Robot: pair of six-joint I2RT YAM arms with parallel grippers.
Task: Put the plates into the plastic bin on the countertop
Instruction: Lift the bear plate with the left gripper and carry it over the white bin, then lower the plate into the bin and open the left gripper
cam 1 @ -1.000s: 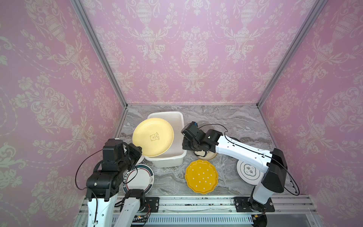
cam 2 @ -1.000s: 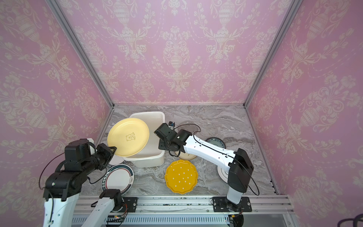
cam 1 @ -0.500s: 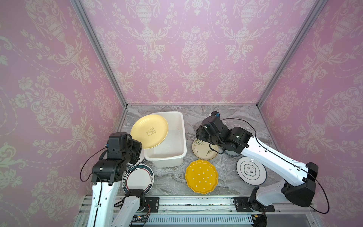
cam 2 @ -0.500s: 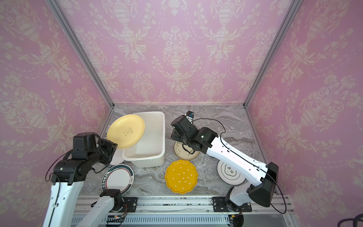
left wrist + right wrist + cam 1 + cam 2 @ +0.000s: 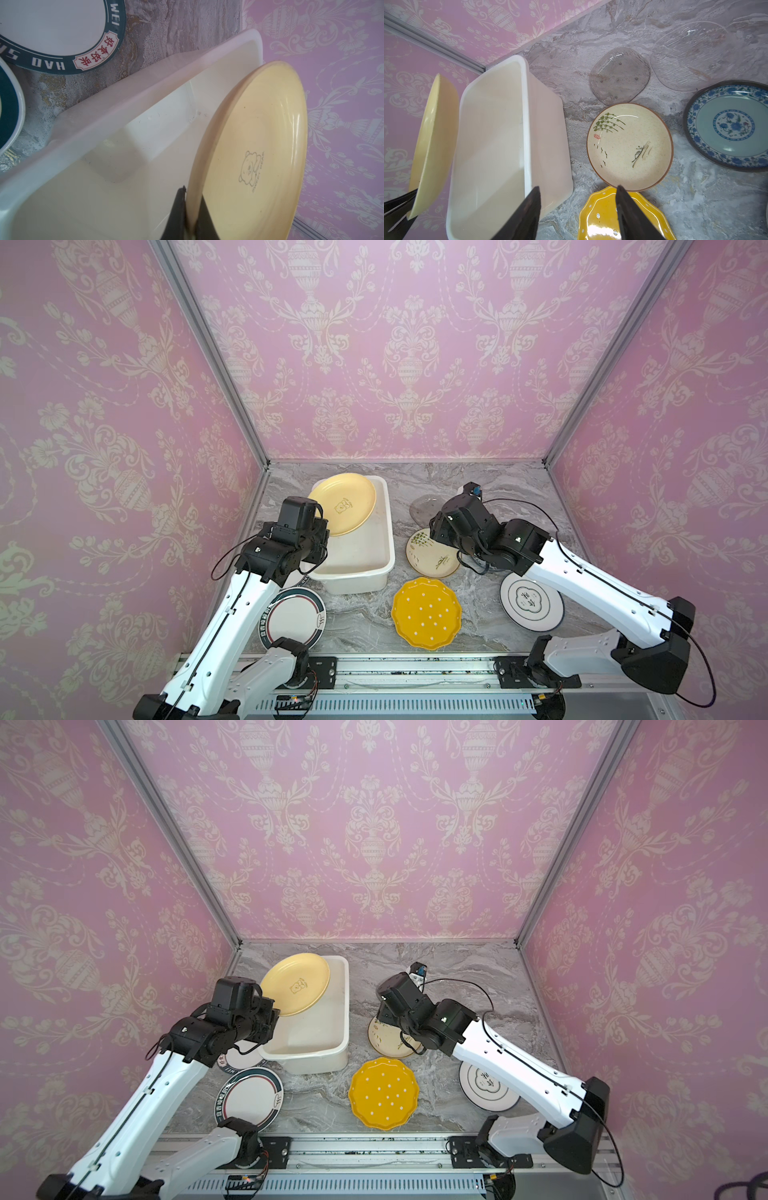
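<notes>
Top views, left end effector (image 5: 324, 531): is pinching the near rim of the pale yellow plate (image 5: 343, 504), which is hanging tilted over the far left corner of the plastic bin (image 5: 353, 578).
Top views, desk (image 5: 478, 481): is carrying the bin and, to its right, a glass plate (image 5: 424, 508), a cream sprig plate (image 5: 430, 558), a dotted yellow plate (image 5: 427, 612) and a white dark-rimmed plate (image 5: 530, 601). A green-rimmed plate (image 5: 297, 618) is lying left of the bin's near end.
Top views, right arm (image 5: 582, 585): is reaching over the cream sprig plate, its tip hidden under the wrist.
Left wrist, fingers (image 5: 178, 207): are pressing together on the pale yellow plate's rim, the plate standing steeply on edge above the bin's floor. Whether its far edge is touching the bin is hard to tell.
Left wrist, lettered plate (image 5: 58, 31): is lying flat on the desk, just beside the bin's outer wall.
Right wrist, right end effector (image 5: 578, 188): is hovering spread and holding nothing, between the bin and the dotted yellow plate.
Right wrist, blue-patterned plate (image 5: 729, 126): is lying flat near the cream sprig plate.
</notes>
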